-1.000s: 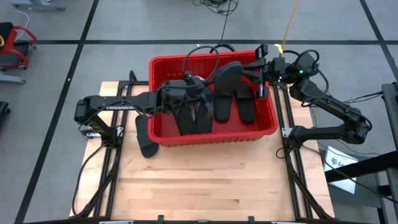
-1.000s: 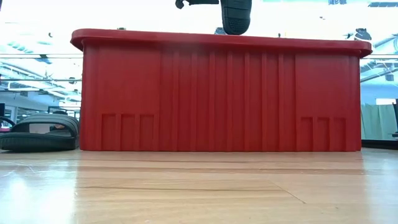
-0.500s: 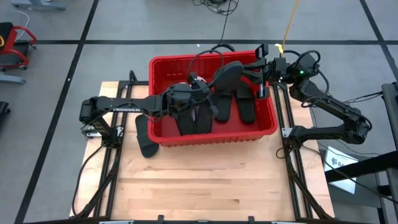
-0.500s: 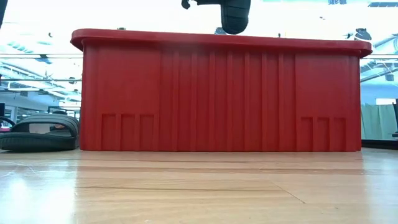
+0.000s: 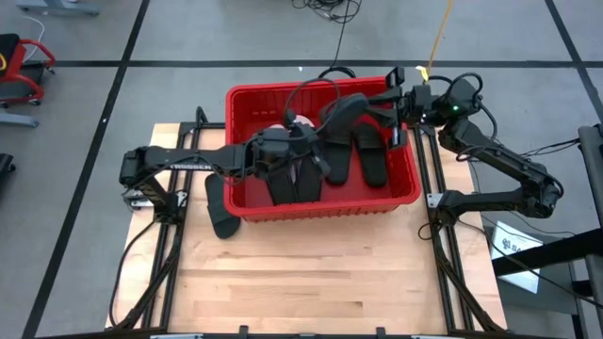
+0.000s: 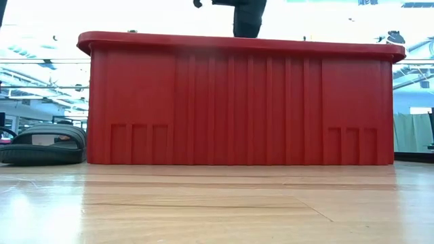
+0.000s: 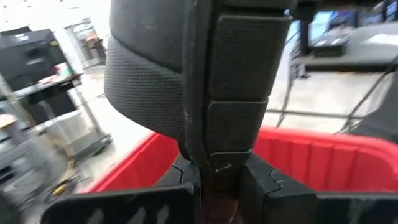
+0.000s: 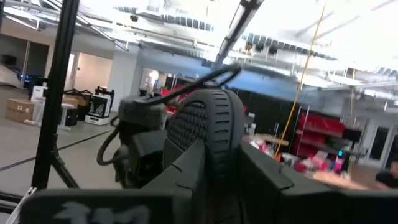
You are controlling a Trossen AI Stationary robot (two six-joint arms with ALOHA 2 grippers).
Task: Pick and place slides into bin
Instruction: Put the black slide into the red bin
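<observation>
Left gripper (image 5: 303, 143) has just clamped onto the raised black rubber slide (image 5: 341, 110) above the tall red slotted plastic bin (image 5: 405, 193).

Right gripper (image 5: 396, 102), at the bin's far corner, seems to be loosening its hold on that slide's other end: a hand-over, probably. One black slide (image 5: 220, 209) remains on the pale wooden table (image 5: 311, 282); grey workshop floor surrounds.

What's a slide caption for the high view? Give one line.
Both grippers, left gripper and right gripper, grip one black slide above the red bin; another slide lies outside.
</observation>
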